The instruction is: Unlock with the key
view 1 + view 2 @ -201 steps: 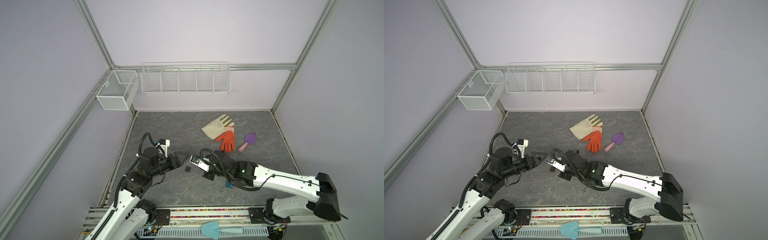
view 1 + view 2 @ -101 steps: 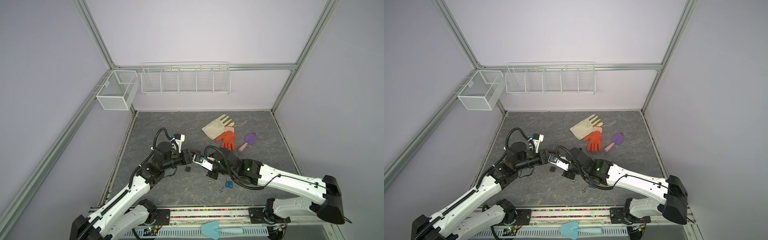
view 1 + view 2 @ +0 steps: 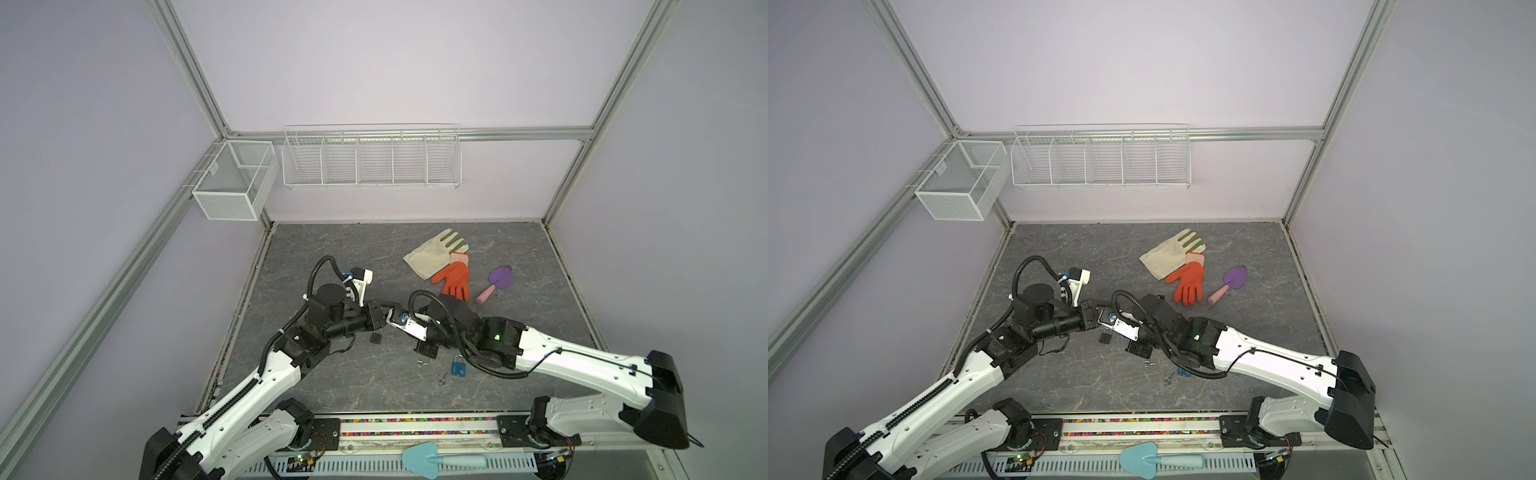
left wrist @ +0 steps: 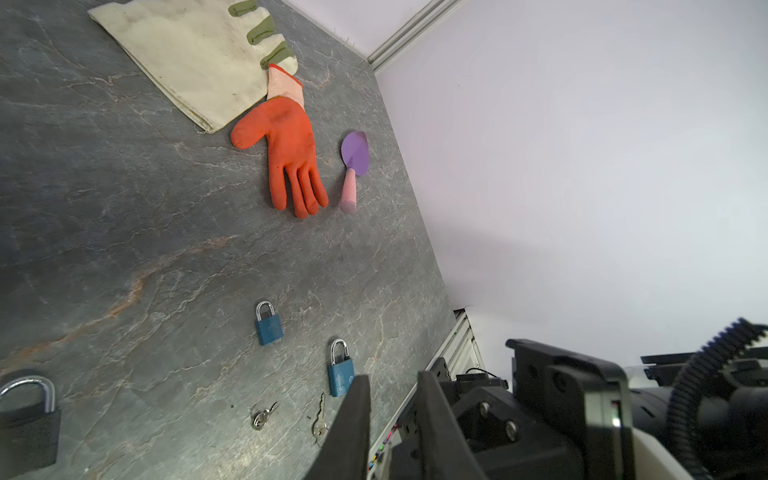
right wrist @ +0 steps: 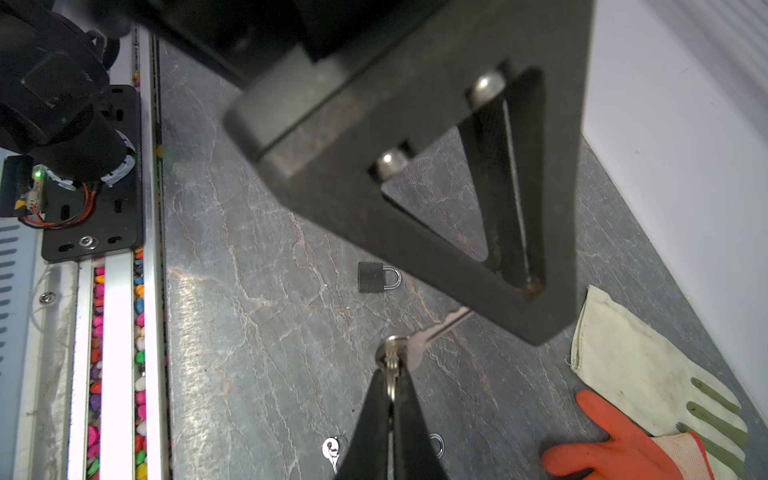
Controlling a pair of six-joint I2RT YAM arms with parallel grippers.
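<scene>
Two grippers meet near the black padlock (image 3: 376, 337). The right gripper (image 5: 390, 376) pinches the key (image 5: 432, 336) tight. The left gripper (image 4: 394, 380) shows a narrow gap; I cannot tell if it holds anything.

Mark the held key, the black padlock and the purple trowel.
held key (image 5: 417, 347), right wrist view, on its head beside the ring.
black padlock (image 5: 370, 277), right wrist view, on its body.
purple trowel (image 4: 355, 154), left wrist view, on its blade.
</scene>
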